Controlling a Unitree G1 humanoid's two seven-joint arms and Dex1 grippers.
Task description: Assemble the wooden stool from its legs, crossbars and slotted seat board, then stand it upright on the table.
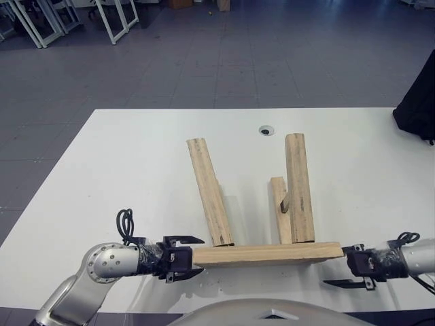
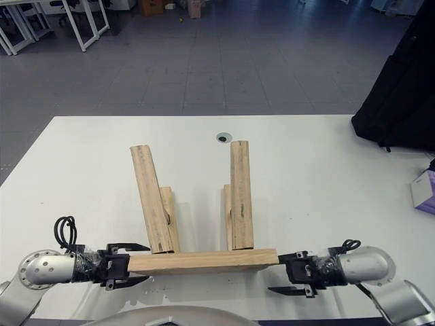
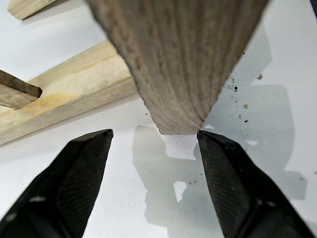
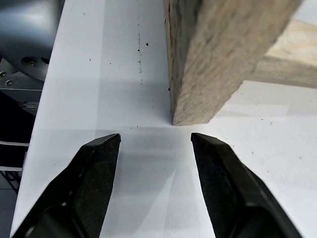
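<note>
Seat board point(image 1: 265, 255) stands on edge between left claw point(image 1: 189, 257) and right claw point(image 1: 342, 266), both wide open, gripping nothing.

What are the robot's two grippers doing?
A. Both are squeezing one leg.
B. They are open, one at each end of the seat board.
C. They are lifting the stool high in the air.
B: the left gripper and the right gripper are both open, one at each end of the seat board, which stands on its edge on the table.
</note>
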